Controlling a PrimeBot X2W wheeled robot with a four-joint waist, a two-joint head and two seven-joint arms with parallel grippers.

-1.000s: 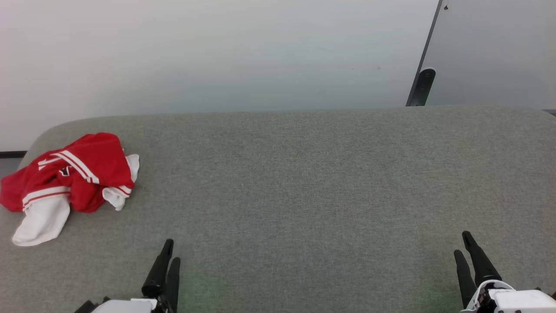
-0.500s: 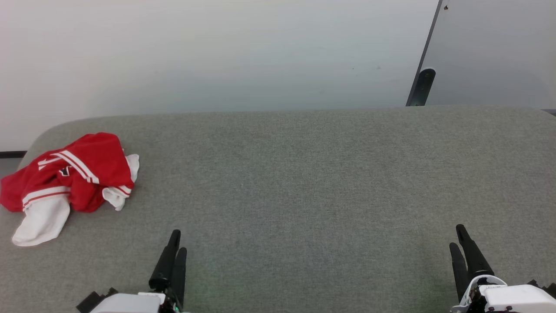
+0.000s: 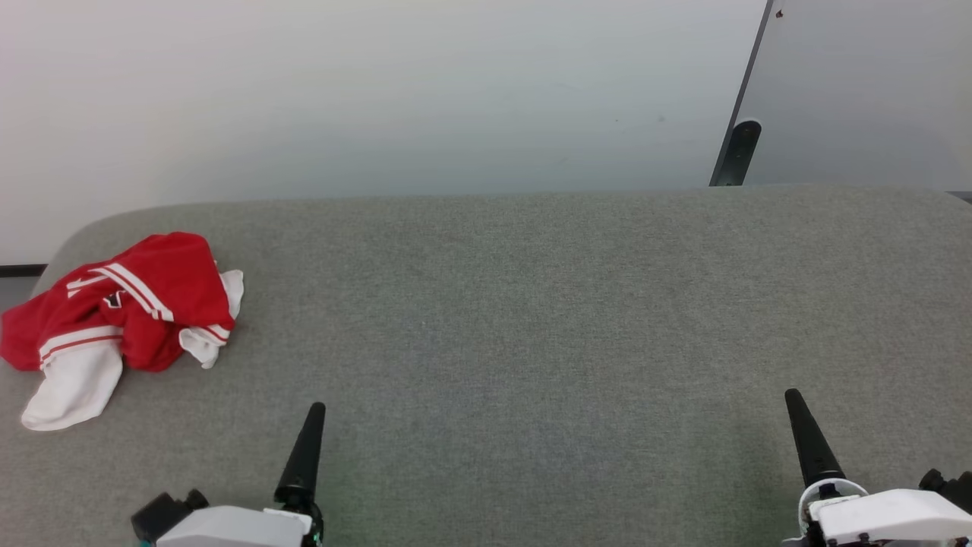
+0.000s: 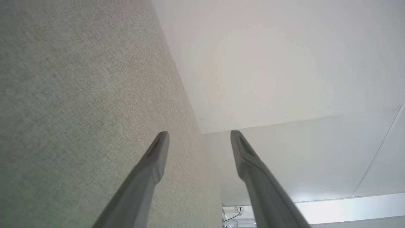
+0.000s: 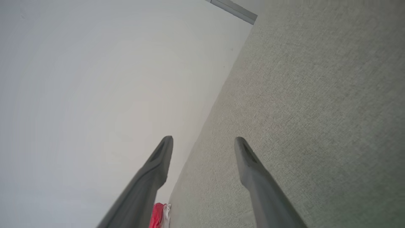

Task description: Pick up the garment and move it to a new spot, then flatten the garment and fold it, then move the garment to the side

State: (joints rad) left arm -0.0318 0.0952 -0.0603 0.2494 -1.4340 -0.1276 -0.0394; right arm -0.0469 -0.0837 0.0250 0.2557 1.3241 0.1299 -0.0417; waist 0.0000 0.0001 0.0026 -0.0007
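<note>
My left hand and right hand have rolled edge-on, both wide and empty; the garment lies untouched far left on the table, pickup not begun.

We see a bright red garment with white sleeve ends and thin white-and-red stripes. The cushion is a plain grey-green weave. The wall is off-white. The fingers look black from the head, dark grey from the wrists.
</note>
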